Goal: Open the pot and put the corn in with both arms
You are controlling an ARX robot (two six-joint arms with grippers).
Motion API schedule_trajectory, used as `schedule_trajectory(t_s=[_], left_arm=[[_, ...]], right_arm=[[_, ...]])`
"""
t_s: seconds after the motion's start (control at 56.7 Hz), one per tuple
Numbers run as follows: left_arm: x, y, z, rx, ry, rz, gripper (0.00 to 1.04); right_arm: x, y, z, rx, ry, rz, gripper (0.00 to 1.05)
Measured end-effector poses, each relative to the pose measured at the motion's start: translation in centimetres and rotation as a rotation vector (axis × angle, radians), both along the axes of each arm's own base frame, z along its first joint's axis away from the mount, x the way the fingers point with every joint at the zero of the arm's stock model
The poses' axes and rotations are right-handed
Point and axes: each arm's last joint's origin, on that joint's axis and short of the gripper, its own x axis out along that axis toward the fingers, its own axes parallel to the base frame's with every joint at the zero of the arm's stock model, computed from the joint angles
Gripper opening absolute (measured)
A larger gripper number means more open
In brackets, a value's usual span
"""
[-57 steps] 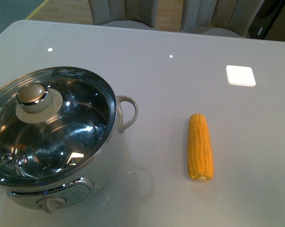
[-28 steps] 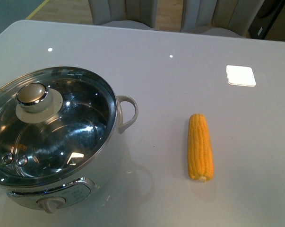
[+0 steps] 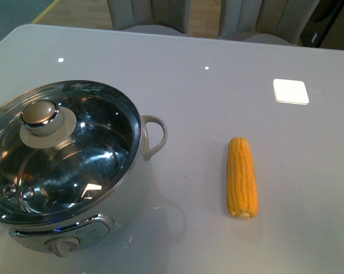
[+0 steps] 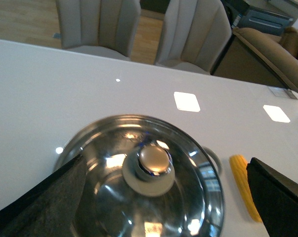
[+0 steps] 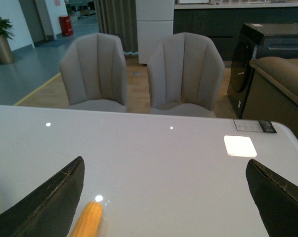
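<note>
A large round electric pot (image 3: 134,197) with a cream-white body and shiny steel rim sits at the near left of a glossy pale grey table (image 3: 217,97). It is closed under its domed glass lid (image 3: 75,165), whose rounded metal knob (image 3: 39,113) shows toward the far left of the lid in the front view. A loop side handle (image 3: 154,136) juts from the pot's right, and a cream control dial (image 3: 61,246) faces the robot on the front panel. Well to the right of the pot and apart from it, a yellow-orange corn cob (image 3: 242,178) lies flat on the tabletop, pointing away from the robot, its pale stub end nearest the camera. The left gripper (image 4: 166,160) is still short of the pot, pointing toward it, its dark fingers (image 4: 45,202) spread wide and holding nothing. The right gripper (image 5: 163,160) is likewise spread wide and empty above the table, with the cob's far tip showing just beside one finger (image 5: 50,197). A bright white square (image 3: 290,91) on the table's far right may be a reflected ceiling light; the view does not settle it. Two grey upholstered chairs (image 3: 149,12) stand at the table's far edge
</note>
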Motion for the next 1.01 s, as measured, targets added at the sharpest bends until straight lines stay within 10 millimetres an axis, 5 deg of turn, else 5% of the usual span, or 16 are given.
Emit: schedule_trajectory(t_s=[0.141,0.247,0.529,0.882,1.006], left_arm=[[4.0,0.0,-0.6,0.039,-0.048,0.028,0.98],[6.7,-0.7,-2.9,0.091,-0.051,0.019,0.98],[8.1,-2.4,-7.6,0.248,-0.096,-0.046,0.98],[8.0,-2.5,-8.4,0.25,-0.06,-0.049,0.98],[10.3,-4.9,-9.6,0.247,0.005,-0.126,0.98]], right_arm=[[0.0,0.0,0.0,0.0,0.0,0.0,0.96],[0.0,0.0,0.0,0.0,0.0,0.0,0.96],[0.0,0.0,0.0,0.0,0.0,0.0,0.96],[0.0,0.0,0.0,0.0,0.0,0.0,0.96],[0.0,0.0,0.0,0.0,0.0,0.002,0.96]])
